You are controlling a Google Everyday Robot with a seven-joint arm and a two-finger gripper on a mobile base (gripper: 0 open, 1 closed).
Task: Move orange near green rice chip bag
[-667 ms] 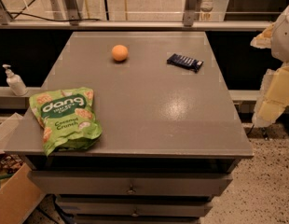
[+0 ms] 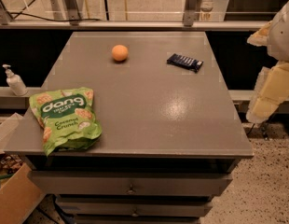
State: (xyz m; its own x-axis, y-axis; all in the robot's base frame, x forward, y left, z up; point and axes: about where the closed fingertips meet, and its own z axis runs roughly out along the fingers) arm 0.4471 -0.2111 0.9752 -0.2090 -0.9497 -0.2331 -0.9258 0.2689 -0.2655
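Orange point(image 2: 119, 52), well apart from green rice chip bag point(image 2: 65, 118), could be rolled off the table point(image 2: 149, 125) if clipped; gripper in view beside the table, open.

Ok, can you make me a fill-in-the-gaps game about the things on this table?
1. In the picture, the orange lies to the ____ of the dark blue bar.
2. The big white word on the green rice chip bag is ____.
3. The gripper hangs off the table, beside its ____ edge in the picture.

Missing words: left; dang; right.
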